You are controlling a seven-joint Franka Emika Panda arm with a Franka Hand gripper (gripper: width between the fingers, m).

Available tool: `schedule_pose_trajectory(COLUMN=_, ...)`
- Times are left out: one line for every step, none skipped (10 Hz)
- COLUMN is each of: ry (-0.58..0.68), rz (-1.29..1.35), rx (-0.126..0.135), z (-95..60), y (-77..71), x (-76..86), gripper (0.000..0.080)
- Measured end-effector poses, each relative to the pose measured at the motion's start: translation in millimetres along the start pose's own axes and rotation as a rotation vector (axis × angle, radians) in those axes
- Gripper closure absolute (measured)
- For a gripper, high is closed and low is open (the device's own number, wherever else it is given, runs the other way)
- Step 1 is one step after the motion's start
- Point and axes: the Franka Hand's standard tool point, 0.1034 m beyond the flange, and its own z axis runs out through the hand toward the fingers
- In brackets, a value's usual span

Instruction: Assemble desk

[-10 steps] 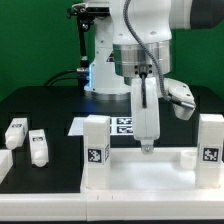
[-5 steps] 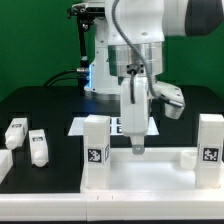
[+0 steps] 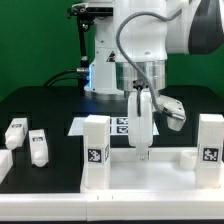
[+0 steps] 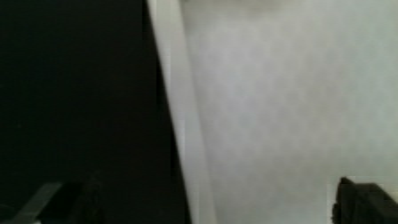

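We see the wide white plastic rimmed desk top (image 3: 150,172) lying on the black table (image 3: 40,105), nearest the camera in the exterior view. The arm's two-finger gripper (image 3: 140,150) hangs at its far rim, fingers (image 4: 366,198) spread wide, holding nothing.

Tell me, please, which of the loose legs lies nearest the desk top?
The rightmost loose leg in the exterior view; the other leg lies farther left, away from the top.

Exterior view bright, evenly lit, slightly soft; wrist view blurred, dim.
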Motion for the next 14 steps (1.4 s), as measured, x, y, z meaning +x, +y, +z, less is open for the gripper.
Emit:
schedule_pose_trajectory(ry=0.0, rz=0.003, rx=-0.006, z=4.4, y=2.3, x=2.1, gripper=0.0151)
schedule_pose_trajectory(ry=-0.003, rz=-0.002, rx=-0.023, z=7.6, y=4.6, x=3.4, gripper=0.0151)
schedule_pose_trajectory(ry=-0.012, rz=0.002, rx=-0.039, z=8.5, y=4.9, x=4.0, gripper=0.0151)
schedule_pose_trajectory(ry=-0.011, rz=0.0, rx=-0.037, z=8.4, y=5.0, x=3.0, gripper=0.0151)
schedule_pose_trajectory(ry=-0.01, rz=0.0, rx=-0.038, z=8.8, y=5.3, x=3.1, gripper=0.0151)
schedule_pose_trajectory(ry=-0.01, rz=0.0, rx=-0.039, z=8.9, y=5.4, x=3.2, gripper=0.0151)
schedule_pose_trajectory(ry=-0.01, rz=0.0, rx=-0.039, z=8.9, y=5.4, x=3.2, gripper=0.0286)
schedule_pose_trajectory(ry=-0.01, rz=0.0, rx=-0.039, z=9.0, y=5.5, x=3.2, gripper=0.0286)
schedule_pose_trajectory(ry=-0.01, rz=0.0, rx=-0.039, z=9.0, y=5.5, x=3.2, gripper=0.0425)
schedule_pose_trajectory(ry=-0.01, rz=0.0, rx=-0.039, z=9.0, y=5.5, x=3.2, gripper=0.056)
schedule_pose_trajectory(ry=-0.01, rz=0.0, rx=-0.039, z=9.0, y=5.5, x=3.3, gripper=0.056)
schedule_pose_trajectory(ry=-0.01, rz=-0.012, rx=-0.041, z=9.2, y=6.6, x=2.8, gripper=0.0729)
schedule_pose_trajectory(ry=-0.01, rz=-0.018, rx=-0.042, z=9.2, y=6.8, x=2.6, gripper=0.0741)
schedule_pose_trajectory(ry=-0.017, rz=-0.125, rx=-0.046, z=7.2, y=7.2, x=4.6, gripper=0.0748)
